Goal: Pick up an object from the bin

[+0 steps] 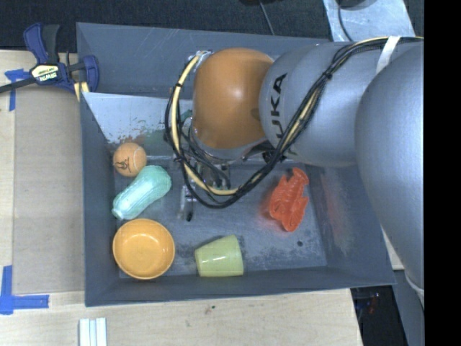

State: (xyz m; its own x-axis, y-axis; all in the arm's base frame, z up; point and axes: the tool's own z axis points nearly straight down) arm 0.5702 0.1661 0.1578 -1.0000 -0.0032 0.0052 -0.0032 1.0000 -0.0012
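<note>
Bin [216, 292]: grey metal, five loose things in it, all spread out with nothing stacked, so there's plenty of bare floor between them.

Left side: a small orange ball [129, 158] near the back. Just in front of it, close enough that they might be touching, is a mint-green lumpy toy [142, 192] lying at a slant. An orange bowl [143, 248] sits mouth up in the front left corner, and it looks empty to me.

Front middle: a yellow-green cup [219, 256] tipped on its side, near the bowl but not touching it.

Right of middle: a crumpled red-orange thing [289, 199], off on its own.

Arm [338, 99]: comes in from the right, and its orange cover [227, 96] and cable loops [176, 121] hang over the back middle of the bin.

Gripper [189, 206]: pokes down under the cover over bare floor, just right of the mint-green toy and behind the cup.

Gripper state: honestly can't tell if it's spread or pinched, it's too dark and thin from this angle. I don't see anything in it.

Task's thing: nothing's picked yet and everything is down on the bin floor. My guess is the mint-green toy, since it's nearest, with the cup next.

Why there: the spot looks like a clear way down with nothing to bump.
</note>
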